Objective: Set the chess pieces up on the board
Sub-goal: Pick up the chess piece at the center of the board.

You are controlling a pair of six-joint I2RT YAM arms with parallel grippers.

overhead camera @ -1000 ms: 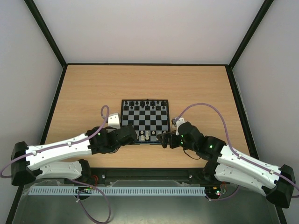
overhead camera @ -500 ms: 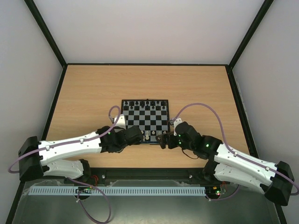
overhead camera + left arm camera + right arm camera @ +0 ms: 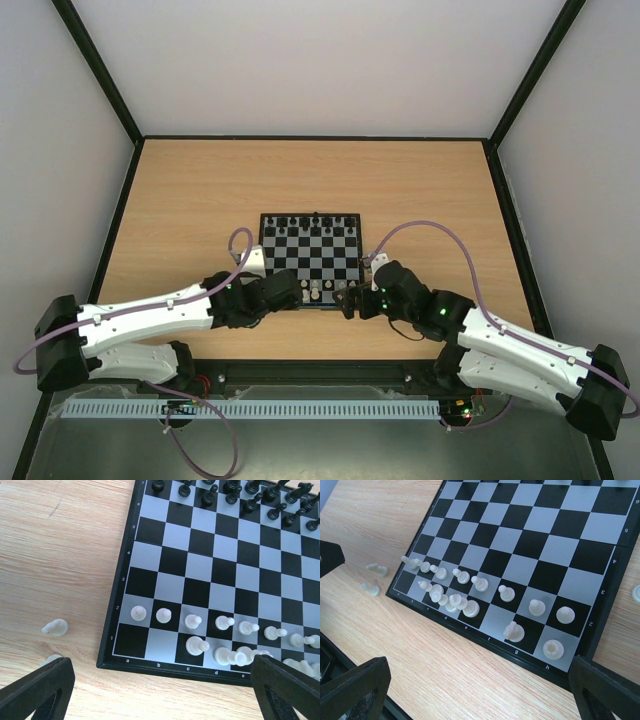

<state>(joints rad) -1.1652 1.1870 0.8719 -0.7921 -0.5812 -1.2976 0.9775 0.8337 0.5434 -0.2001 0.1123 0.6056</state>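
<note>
The left end effector [image 3: 160,695] has its two fingers wide apart and holds nothing, up over the near left corner of the board [image 3: 116,615]. The right end effector [image 3: 477,695] is wide apart and empty too, over the near right corner. The board sits in the middle of the wooden counter [image 3: 200,200], with the white chess pieces [image 3: 192,621] in its two near rows and the black chess pieces [image 3: 230,492] at the far end. Two loose white pieces [image 3: 55,627] lie on the counter just beside its left edge, and another white piece [image 3: 636,594] is off its right edge.
</note>
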